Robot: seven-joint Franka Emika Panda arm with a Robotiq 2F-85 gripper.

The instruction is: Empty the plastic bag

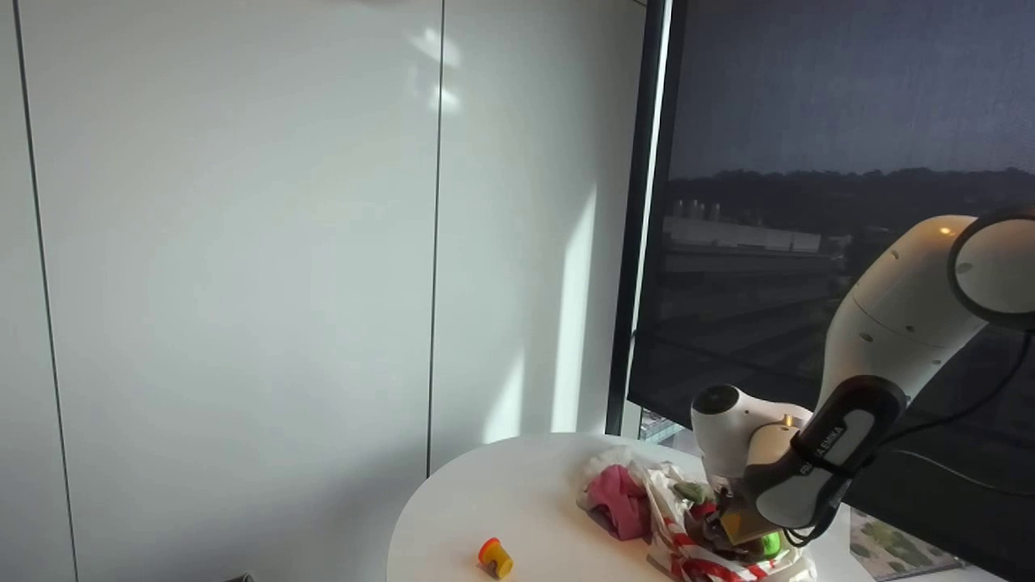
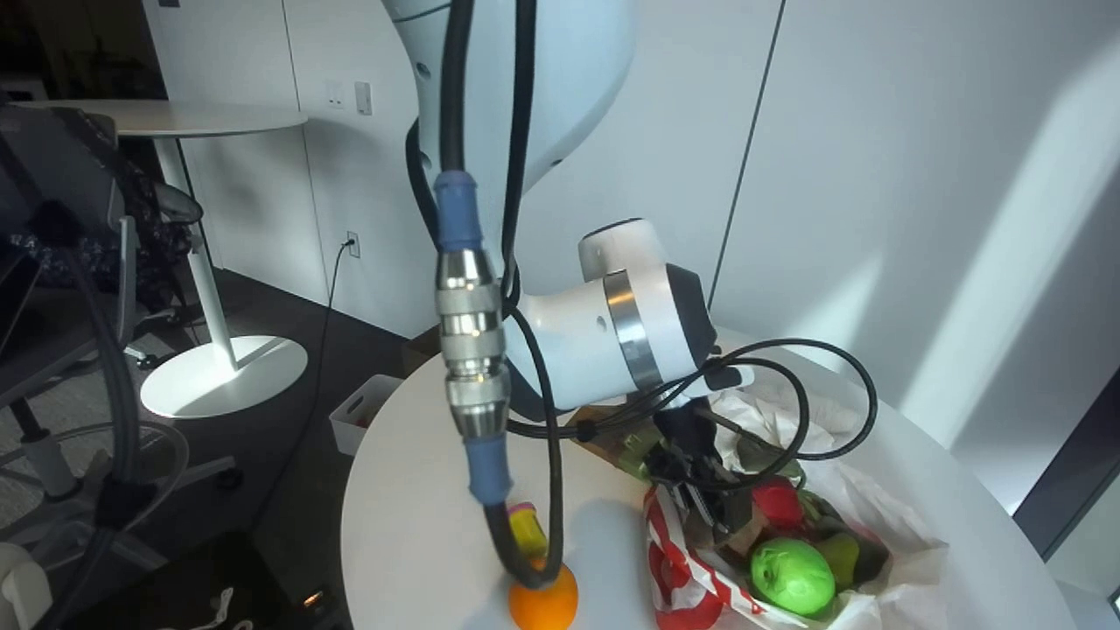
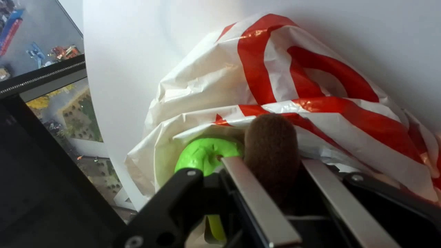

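Right of centre in the wrist view, I hold a fuzzy brown object (image 3: 271,139) clamped in my gripper (image 3: 271,160); the red-and-white plastic bag (image 2: 687,586), lower right in both exterior views, contains a green item (image 2: 794,575).

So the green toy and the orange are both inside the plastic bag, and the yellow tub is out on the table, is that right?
Not quite: the orange isn't in the plastic bag; an exterior view shows it outside, on the table. The green toy is indeed inside, and the yellow tub is out on the table.
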